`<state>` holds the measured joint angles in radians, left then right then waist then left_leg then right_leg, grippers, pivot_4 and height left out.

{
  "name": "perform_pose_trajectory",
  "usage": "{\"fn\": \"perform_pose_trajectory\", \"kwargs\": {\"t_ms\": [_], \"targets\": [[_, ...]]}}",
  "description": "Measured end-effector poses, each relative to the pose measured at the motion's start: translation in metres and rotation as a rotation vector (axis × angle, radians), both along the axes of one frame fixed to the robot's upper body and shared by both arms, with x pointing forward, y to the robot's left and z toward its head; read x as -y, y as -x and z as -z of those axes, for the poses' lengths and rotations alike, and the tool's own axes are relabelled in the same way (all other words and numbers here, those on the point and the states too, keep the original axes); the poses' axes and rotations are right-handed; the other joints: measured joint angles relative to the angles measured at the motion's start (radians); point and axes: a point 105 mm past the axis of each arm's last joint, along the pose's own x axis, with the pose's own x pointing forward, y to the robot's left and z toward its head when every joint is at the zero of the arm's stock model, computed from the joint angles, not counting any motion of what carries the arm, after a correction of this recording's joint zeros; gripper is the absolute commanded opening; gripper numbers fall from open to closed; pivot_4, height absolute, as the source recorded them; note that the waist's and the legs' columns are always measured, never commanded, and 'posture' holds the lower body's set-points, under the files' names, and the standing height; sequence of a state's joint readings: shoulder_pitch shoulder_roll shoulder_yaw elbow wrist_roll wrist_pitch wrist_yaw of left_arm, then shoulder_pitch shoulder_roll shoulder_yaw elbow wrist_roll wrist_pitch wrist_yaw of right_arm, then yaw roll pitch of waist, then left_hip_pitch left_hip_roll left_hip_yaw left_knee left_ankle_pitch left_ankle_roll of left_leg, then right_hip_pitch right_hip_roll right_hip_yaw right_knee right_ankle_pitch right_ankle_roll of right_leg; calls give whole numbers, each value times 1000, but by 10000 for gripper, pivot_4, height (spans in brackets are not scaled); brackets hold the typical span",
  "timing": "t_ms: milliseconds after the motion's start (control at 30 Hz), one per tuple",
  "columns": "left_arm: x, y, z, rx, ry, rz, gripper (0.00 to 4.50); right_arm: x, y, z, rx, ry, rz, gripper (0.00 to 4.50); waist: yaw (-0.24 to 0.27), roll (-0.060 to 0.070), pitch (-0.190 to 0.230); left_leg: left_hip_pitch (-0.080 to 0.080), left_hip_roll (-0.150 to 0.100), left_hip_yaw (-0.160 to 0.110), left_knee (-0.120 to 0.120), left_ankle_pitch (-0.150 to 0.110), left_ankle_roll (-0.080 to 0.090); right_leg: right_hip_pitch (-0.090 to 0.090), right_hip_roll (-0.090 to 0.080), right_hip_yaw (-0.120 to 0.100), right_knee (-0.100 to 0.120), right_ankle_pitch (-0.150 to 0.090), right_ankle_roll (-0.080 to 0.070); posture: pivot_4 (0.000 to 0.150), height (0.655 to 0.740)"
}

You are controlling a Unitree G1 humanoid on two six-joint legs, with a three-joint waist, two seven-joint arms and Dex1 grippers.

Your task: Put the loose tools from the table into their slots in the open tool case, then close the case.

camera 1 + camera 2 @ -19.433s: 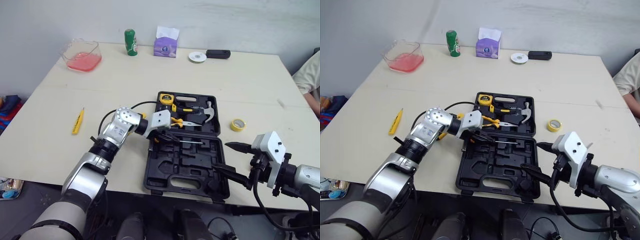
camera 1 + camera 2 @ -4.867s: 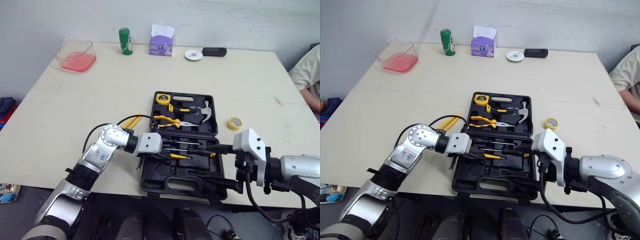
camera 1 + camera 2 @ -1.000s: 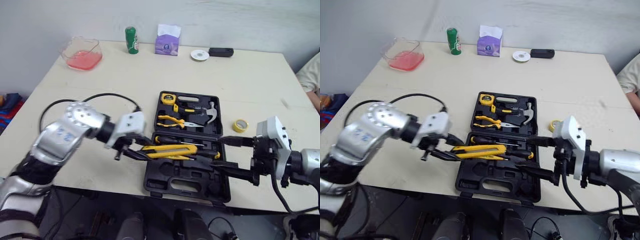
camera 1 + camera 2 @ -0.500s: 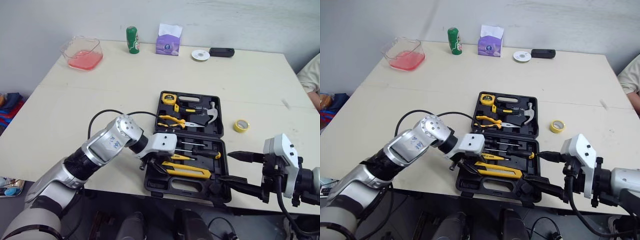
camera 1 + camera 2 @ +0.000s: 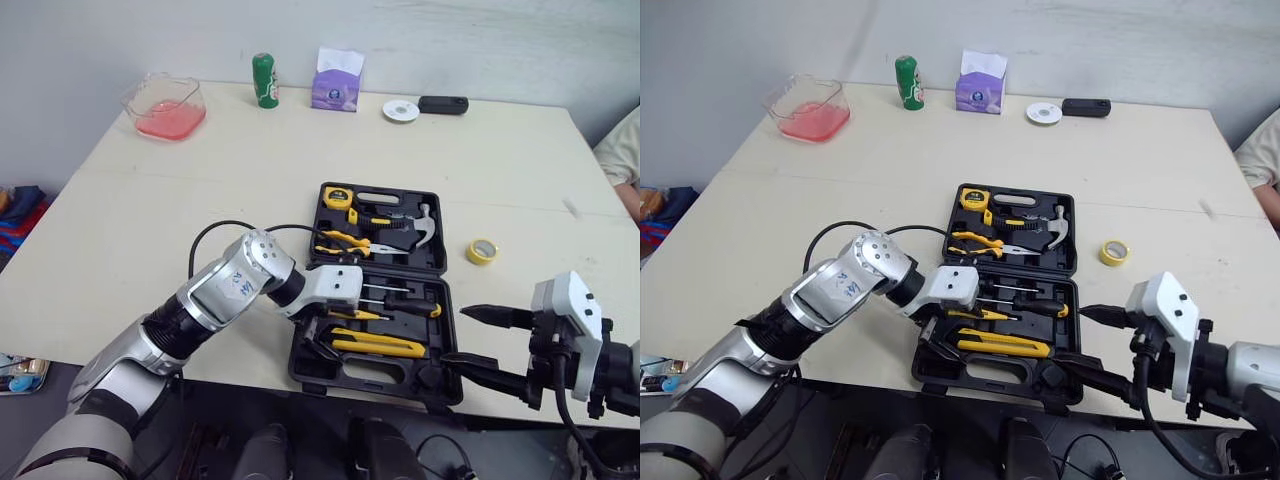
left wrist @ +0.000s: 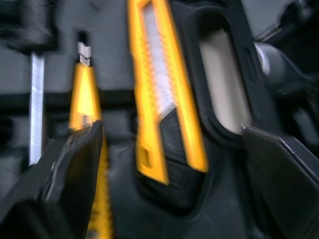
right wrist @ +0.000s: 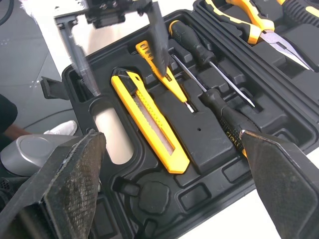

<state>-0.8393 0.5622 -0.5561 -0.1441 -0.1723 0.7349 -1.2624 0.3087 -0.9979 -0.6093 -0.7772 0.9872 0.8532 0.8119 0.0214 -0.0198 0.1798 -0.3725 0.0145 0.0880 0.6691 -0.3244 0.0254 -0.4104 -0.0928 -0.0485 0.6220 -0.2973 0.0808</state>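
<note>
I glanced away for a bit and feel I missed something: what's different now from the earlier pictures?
The yellow utility knife, at first loose on the table, was carried over by the left gripper and now lies in the tool case's near half. The fingers have opened and let it go. More screwdrivers were added too. The right gripper stays open beside the case, the tape roll is still on the table, and the case is still open.
</note>
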Motion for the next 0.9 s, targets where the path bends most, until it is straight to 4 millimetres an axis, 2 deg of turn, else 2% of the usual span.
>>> {"fn": "perform_pose_trajectory", "kwargs": {"t_ms": [33, 133, 200, 333, 400, 633, 900], "targets": [[0, 0, -6, 5, 58, 10, 44231, 0, 0, 0, 1, 0, 0, 45000, 0, 0, 0, 0, 0, 0, 0, 0, 0, 0, 0, 0, 0, 0, 0, 1500, 7400], [5, 5, -15, 16, 252, 43, 36027, 0, 0, 0, 0, 1, 1, 45000, 2, 0, 0, 0, 0, 0, 0, 0, 0, 1, -1, 0, 0, 0, 0, 1500, 7400], [12, 11, -13, -10, 347, 71, 26507, 0, 0, -1, 3, 1, -1, 45000, 4, 0, 0, 0, 0, 0, 2, 0, 0, 1, -1, -1, 0, 0, 0, 1500, 7400], [10, 11, 1, -59, 403, 50, 7469, -3, 0, 1, -1, -4, -15, 45000, 3, 0, 0, 0, 0, 0, 2, 0, 0, 1, -1, -1, 0, 0, 0, 1500, 7400], [10, 9, 8, -74, 405, 29, 810, -3, 0, 0, 1, -5, -19, 45000, 3, 0, 0, 0, 0, 0, 2, 0, 0, 1, -1, -1, 0, 0, 0, 1500, 7400], [6, 8, 33, -43, 289, 48, 810, -3, -1, 1, 1, 6, -20, 45000, 3, 0, 0, 0, 0, 0, 2, 0, 0, 1, -1, -1, 0, 0, 0, 1500, 7400], [11, 8, 38, 72, 183, 121, 810, -4, 1, 5, -16, 8, -27, 45000, 3, 0, -2, 3, 0, 0, 2, 0, 1, 4, -1, -1, 0, 0, 0, 1500, 7400]]}}
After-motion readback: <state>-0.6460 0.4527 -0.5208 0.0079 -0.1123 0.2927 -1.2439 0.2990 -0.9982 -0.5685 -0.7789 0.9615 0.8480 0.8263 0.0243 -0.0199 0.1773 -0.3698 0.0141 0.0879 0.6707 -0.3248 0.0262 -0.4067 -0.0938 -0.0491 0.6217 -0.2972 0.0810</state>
